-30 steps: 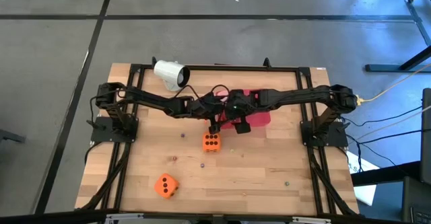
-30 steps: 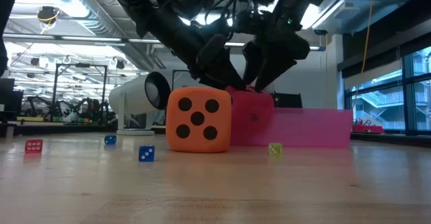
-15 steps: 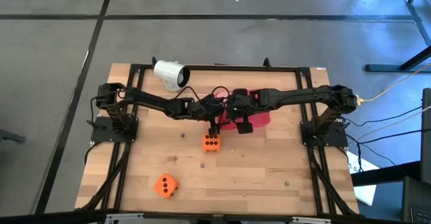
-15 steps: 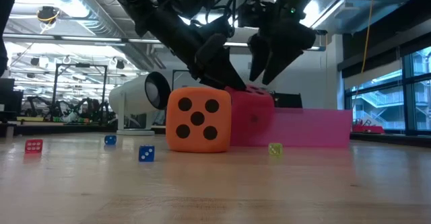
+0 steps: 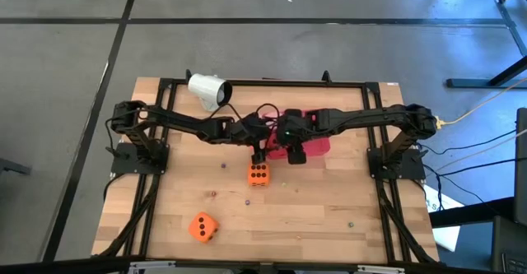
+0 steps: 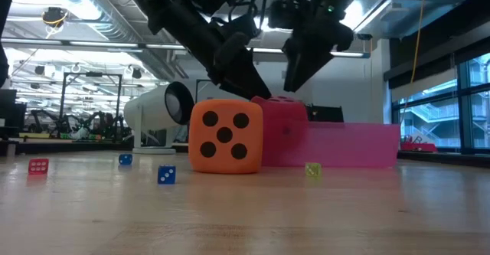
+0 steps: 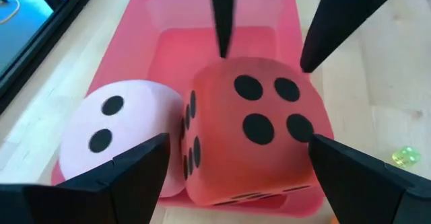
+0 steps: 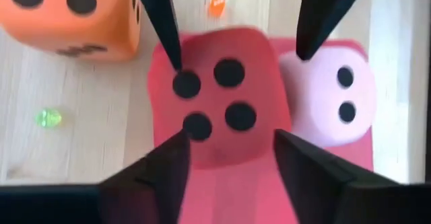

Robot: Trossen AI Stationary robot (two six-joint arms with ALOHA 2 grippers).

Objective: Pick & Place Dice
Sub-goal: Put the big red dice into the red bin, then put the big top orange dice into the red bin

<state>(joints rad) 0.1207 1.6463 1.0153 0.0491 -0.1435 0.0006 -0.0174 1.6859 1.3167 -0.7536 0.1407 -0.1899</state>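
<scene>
Both arms meet at mid-table over the flat red tray [image 5: 319, 145]. The red die [image 7: 252, 133] sits in the tray w/ four pips up, and the pale pink die [image 7: 114, 133] lies just beside it in the same tray, two pips up; whether the two touch can't be told.

The left gripper [image 7: 229, 157] hovers above the red die w/ fingers spread wide, one on each side of it, grasping nothing. The right gripper [image 8: 232, 153] also hangs over the red die, from the opposite side; its fingers are apart w/ a gap between them, not touching the die's sides, closing, nothing held. In each wrist view the other arm's finger tips point down at the top face of the red die; contact can't be told.

In the high view one orange die [image 5: 258, 174] stands on the wood just in front of the tray, near the grippers, five pips toward the low camera. The second orange die [image 5: 202, 226] lies well apart, toward the front left of the table [image 5: 329, 216].

The white lamp-like cylinder stands on its foot at the back left edge. Several tiny dice are scattered on the wood: a small red one [image 6: 38, 165], two blue [image 6: 166, 175], one yellow-green [image 6: 312, 169].
</scene>
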